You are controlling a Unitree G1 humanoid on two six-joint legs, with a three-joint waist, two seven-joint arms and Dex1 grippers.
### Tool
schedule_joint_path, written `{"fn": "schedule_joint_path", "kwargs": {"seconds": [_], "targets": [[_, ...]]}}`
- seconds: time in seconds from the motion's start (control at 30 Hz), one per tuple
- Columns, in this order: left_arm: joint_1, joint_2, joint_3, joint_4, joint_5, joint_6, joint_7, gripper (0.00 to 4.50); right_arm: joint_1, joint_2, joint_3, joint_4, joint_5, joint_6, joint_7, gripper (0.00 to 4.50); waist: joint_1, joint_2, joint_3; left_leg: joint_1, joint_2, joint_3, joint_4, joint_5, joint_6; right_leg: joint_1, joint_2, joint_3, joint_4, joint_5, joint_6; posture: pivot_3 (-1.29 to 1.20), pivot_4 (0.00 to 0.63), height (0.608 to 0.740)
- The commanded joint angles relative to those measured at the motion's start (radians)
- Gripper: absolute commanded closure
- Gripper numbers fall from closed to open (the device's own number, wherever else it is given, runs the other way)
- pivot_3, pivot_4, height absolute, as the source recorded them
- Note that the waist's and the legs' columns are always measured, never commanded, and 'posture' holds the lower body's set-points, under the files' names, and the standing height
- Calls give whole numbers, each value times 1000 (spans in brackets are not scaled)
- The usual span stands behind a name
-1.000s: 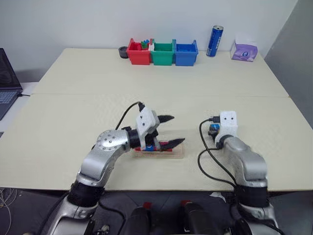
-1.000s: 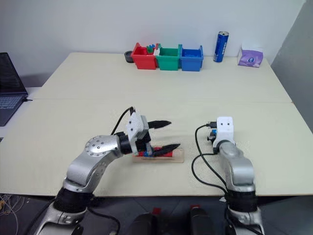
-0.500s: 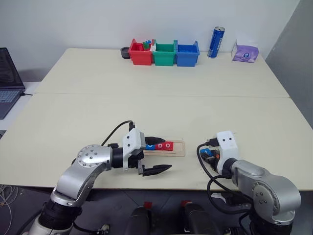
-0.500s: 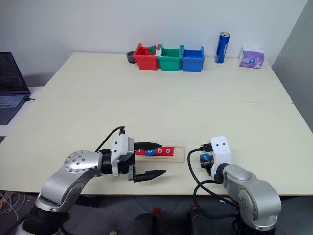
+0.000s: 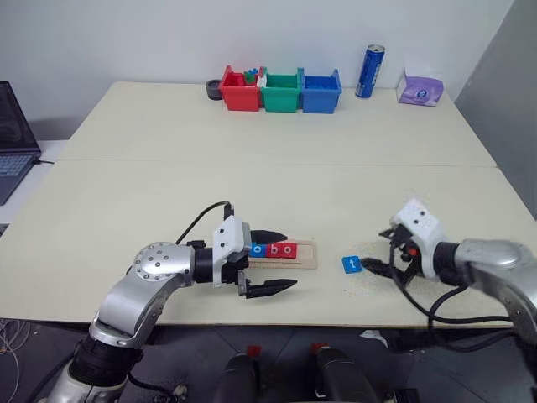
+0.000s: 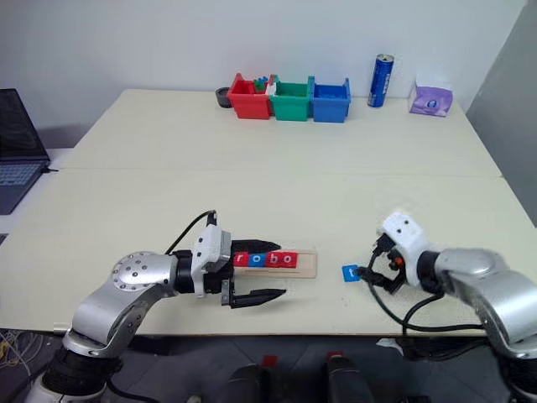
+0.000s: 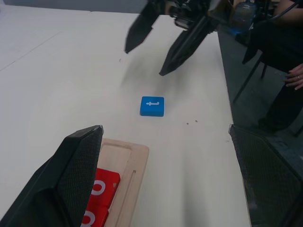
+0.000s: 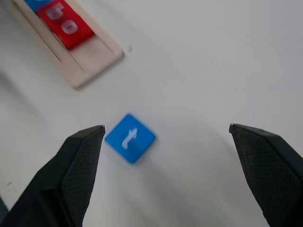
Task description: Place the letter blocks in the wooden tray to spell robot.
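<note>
The wooden tray (image 5: 307, 254) lies near the table's front edge. Letter blocks r (image 6: 241, 259), o (image 6: 256, 259), b (image 6: 270, 259) and o (image 6: 287, 259) sit in its groove. A blue t block (image 5: 351, 264) lies flat on the table just right of the tray, also seen in the wrist views (image 7: 152, 106) (image 8: 129, 138). My left gripper (image 5: 290, 259) is open, one finger on each side of the tray's left part, holding nothing. My right gripper (image 8: 165, 126) is open and empty, a little right of the t block and above it.
Red (image 5: 239, 92), green (image 5: 279, 92) and blue (image 5: 320, 92) bins stand at the back, with a blue can (image 5: 370, 71) and a purple tissue pack (image 5: 419, 87) to their right. A laptop (image 5: 12, 138) sits at the left. A person's hand (image 7: 297, 78) shows beyond the table's front edge.
My right gripper opened, let go of the t block and swung back to the right and up. The left gripper drew back from over the tray early on, then stayed.
</note>
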Motion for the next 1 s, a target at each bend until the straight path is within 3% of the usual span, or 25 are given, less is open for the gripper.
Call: {"fn": "schedule_joint_path", "kwargs": {"seconds": [0.03, 0.17, 0.33, 0.63, 0.73, 0.97, 1.0], "targets": [[-19, -8, 5, -2, -24, -24, -20, 0, 30, -10, 69, 174, -85, -375, 168, 26, 0, 0, 0, 0, 0, 0, 0, 0, 0, 0, 0, 0, 0, 0, 0, 0, 150, 740], [-31, -9, 4, 6, -20, -38, -36, 0, 11, 23, 131, 333, -115, -586, 295, 26, 0, 0, 0, 0, 0, 1, 0, 0, 0, 0, 0, 1, 0, 0, 0, 0, 150, 740], [-27, -3, 0, 7, -9, -53, -45, 0, -46, 69, 184, 490, -184, -728, 330, 26, 1, 0, 0, 1, 0, 1, 1, 0, 0, 0, 0, 1, 2, 0, 0, 0, 150, 740], [-17, 10, 8, 0, -11, -54, -42, 0, -99, 135, 216, 608, -228, -783, 352, 26, 2, 0, 0, 1, 0, 0, 2, 0, 0, 1, 0, 1, 2, 1, -1, 0, 150, 740], [-17, 11, 10, 3, -10, -57, -42, 0, -102, 133, 205, 638, -231, -791, 362, 590, 2, 0, 0, 4, 0, 0, 2, 0, 0, 3, 0, 1, 2, 1, -1, 0, 150, 740], [-12, 11, 14, 12, -8, -67, -39, 0, -93, 112, 180, 635, -215, -786, 378, 3044, 2, 0, 0, 9, 0, 1, 2, 0, 0, 7, -1, 2, 2, 0, 0, 0, 150, 740], [-13, 10, 13, 13, -8, -68, -38, 0, -94, 111, 178, 632, -213, -782, 379, 3045, 3, 0, 0, 9, 0, 1, 2, 0, 0, 7, -1, 2, 2, 0, 0, 0, 150, 740]]}}
